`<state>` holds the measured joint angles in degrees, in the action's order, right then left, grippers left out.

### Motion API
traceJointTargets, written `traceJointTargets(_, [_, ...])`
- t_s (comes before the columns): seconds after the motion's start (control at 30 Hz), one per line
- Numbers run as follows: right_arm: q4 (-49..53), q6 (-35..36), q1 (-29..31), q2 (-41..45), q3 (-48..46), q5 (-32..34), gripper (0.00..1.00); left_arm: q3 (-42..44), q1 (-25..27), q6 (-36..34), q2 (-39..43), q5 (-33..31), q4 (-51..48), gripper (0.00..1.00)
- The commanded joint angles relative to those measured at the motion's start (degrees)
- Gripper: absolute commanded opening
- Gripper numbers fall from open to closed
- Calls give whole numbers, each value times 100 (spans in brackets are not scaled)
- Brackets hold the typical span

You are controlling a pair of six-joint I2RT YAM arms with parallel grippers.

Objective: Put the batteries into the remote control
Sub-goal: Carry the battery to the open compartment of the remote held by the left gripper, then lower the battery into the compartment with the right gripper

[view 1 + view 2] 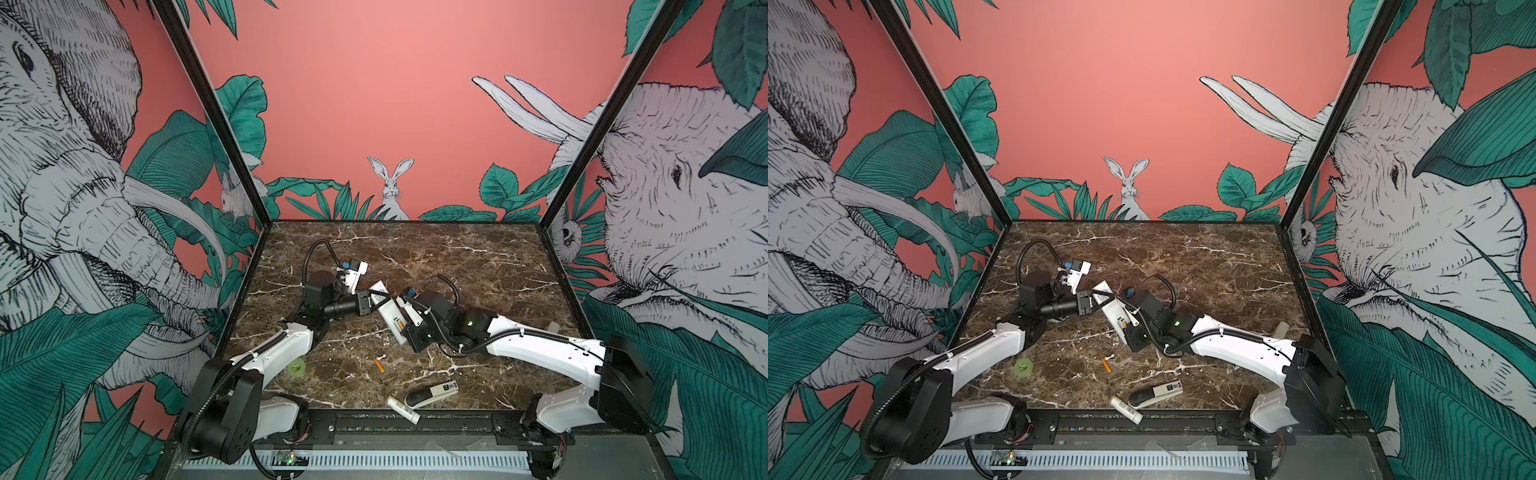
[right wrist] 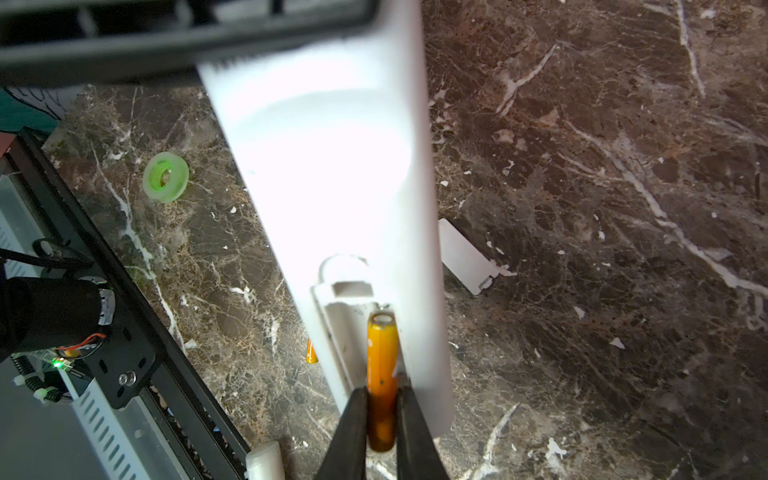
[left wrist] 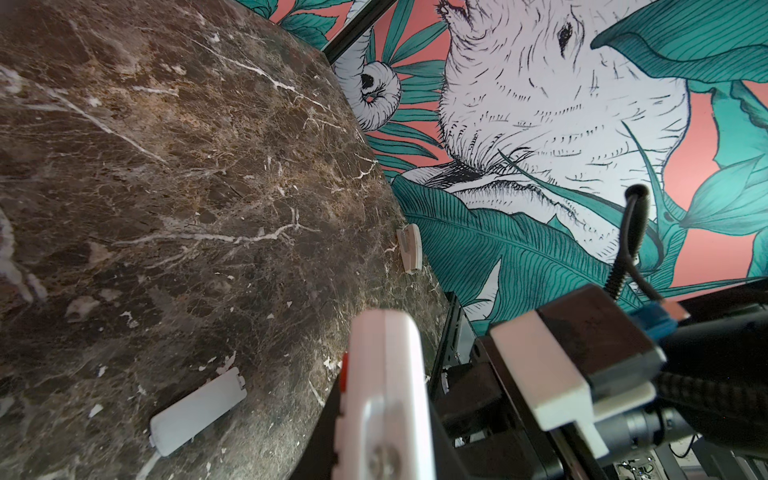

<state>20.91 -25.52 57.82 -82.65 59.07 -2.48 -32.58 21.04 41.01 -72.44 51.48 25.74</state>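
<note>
Operator: Jaws of the right gripper, how are they set?

Observer: They are closed narrowly on a small, thin, cylindrical orange battery, which is pinched near its rear end. Its pale tip is already lodged in the open bay of the long slim white plastic remote control.

Operator: And how is the remote control secured?

Observer: It is clamped near its eleven-o'clock end by the left gripper, which reaches in from nine o'clock in both top views. The body appears to be held off the brown marbled tabletop. Its plain back is turned up and it runs from eleven to five o'clock.

Operator: What should be minded while seating?

Observer: The tip is best pressed against the contact at the bay's end, and then the rear lowered flat. Release is best left until the cell lies level in its channel, with the remote held steady throughout. Polarity marks cannot be read. The neighbouring channel is seen empty.

Operator: And what else is needed?

Observer: A second orange battery is lying on the marble at about six o'clock from the remote, well apart. The flat white rectangular battery cover is lying off the remote on the tabletop.
</note>
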Motion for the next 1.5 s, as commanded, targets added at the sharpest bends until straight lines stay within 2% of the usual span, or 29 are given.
traceJointTargets(0.0, [102,14,-17,-128,194,426,16,-164,14,265,-2,502,63,0])
traceJointTargets(0.43, [347,100,-18,1,279,526,30,-260,-37,173,-265,391,-291,0])
traceJointTargets(0.9, [380,202,42,258,209,331,33,-369,-266,129,-461,227,-846,0])
traceJointTargets(1.23, [478,296,148,-150,406,89,33,-386,-464,229,-687,327,-965,0])
traceJointTargets(1.47, [434,323,200,-444,559,-72,28,-363,-545,230,-748,380,-974,0])
